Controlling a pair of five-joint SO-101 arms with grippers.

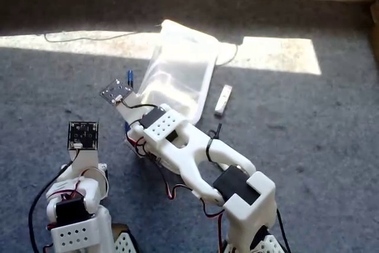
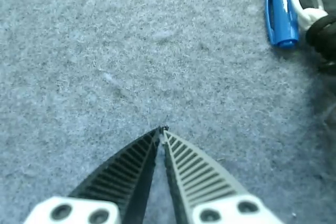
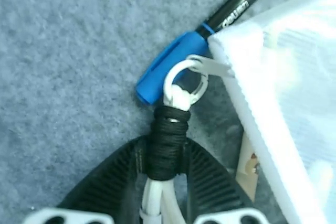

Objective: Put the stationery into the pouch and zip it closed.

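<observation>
Right pincer (image 3: pixel 165 149) grips the black-wrapped pull cord (image 3: pixel 167 124), tied to the zip ring (image 3: pixel 184 80) at one corner of the clear pouch (image 1: pixel 177 72), which lies flat on the grey surface (image 1: pixel 308 134). Left pincer (image 2: pixel 161 132) hangs closed above the same surface. Against that pouch corner lies a blue-capped pen (image 3: pixel 169 66), and a white stick (image 1: pixel 222 99) lies just beside the pouch's other long side.

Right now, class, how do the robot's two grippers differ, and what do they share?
The left gripper is shut on nothing; the right gripper is shut on the pull cord of the pouch. The left gripper hangs over bare carpet; the right gripper sits beside that pouch and a blue-capped pen. Both have ribbed fingers.
</observation>
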